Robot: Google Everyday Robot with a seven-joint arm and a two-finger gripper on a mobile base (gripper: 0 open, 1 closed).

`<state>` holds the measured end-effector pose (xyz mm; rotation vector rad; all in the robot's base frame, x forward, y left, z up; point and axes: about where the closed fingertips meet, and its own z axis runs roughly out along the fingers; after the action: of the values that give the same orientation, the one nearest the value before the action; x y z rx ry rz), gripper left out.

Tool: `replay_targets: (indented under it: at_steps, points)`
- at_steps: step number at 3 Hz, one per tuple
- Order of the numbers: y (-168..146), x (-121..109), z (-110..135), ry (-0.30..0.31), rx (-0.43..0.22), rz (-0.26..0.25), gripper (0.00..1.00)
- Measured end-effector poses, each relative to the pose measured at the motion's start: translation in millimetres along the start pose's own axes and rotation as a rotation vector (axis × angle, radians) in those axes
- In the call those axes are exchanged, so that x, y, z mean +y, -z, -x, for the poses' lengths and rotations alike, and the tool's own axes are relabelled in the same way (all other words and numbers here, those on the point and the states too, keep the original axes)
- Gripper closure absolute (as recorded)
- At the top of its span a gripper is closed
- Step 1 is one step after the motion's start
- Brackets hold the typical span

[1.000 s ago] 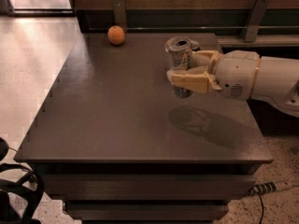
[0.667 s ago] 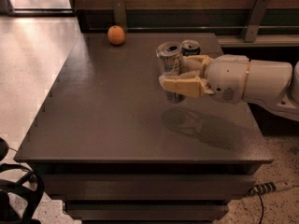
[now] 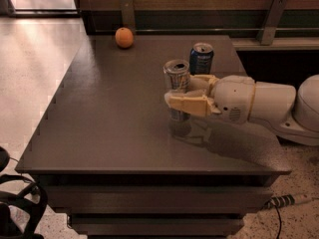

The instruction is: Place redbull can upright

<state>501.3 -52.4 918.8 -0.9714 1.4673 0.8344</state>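
The redbull can [image 3: 177, 78] is slim and silver-grey with a shiny top. It stands upright in my gripper [image 3: 183, 94], near the middle of the dark table [image 3: 99, 118]. The gripper reaches in from the right and its cream fingers [image 3: 187, 103] are closed around the can's lower body. The can's base is at or just above the table top; I cannot tell if it touches.
A shorter dark blue can [image 3: 201, 58] stands upright just behind the gripper. An orange [image 3: 124, 37] lies at the table's far edge. A rail with metal brackets [image 3: 271, 19] runs behind the table. The table's edge drops to the floor on the left.
The gripper has carried the redbull can leftward and down toward the table top, uncovering the blue can behind it.
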Motion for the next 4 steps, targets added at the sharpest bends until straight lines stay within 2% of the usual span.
replay_targets:
  at_steps: [1, 3, 4]
  points:
    - [-3.4, -5.4, -15.7, -0.050, -0.035, 0.007, 1.00]
    - [-4.1, -8.5, -50.4, -0.115, -0.109, -0.024, 1.00]
    - [-3.6, -8.4, -50.8, -0.119, -0.112, -0.027, 0.97]
